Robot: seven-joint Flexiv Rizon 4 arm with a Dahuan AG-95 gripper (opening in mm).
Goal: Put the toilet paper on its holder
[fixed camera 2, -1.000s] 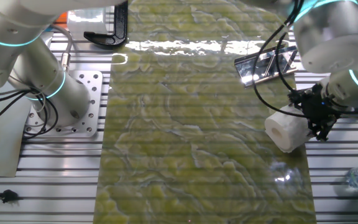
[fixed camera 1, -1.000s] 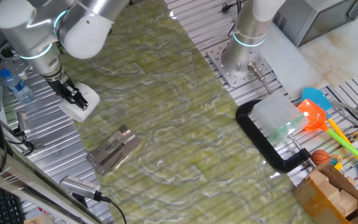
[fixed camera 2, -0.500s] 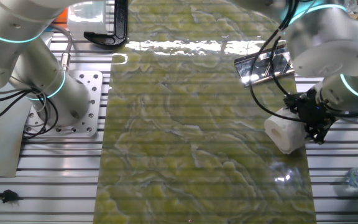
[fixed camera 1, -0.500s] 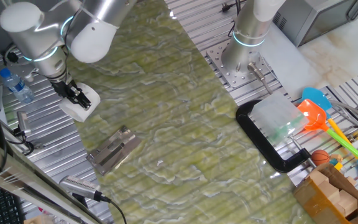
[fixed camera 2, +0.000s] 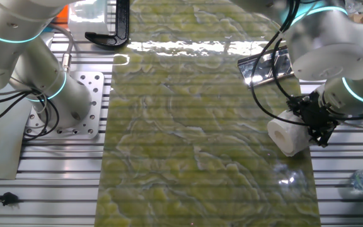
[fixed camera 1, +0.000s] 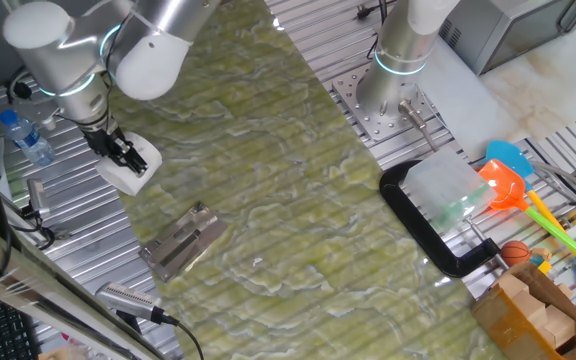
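The toilet paper is a white roll lying on its side at the left edge of the green mat; it also shows in the other fixed view. My gripper comes down on the roll with its black fingers closed across it. The holder, a shiny metal bracket, lies flat on the mat a short way from the roll, and in the other fixed view it is beyond the roll.
A clear water bottle with a blue cap lies on the slatted table beside the roll. A big black C-clamp sits at the mat's far side. A second arm's base stands on a plate. Toys crowd one corner.
My arm has shifted slightly along the table edge and the gripper has settled closer onto the roll. The roll has barely moved. The holder has not moved.
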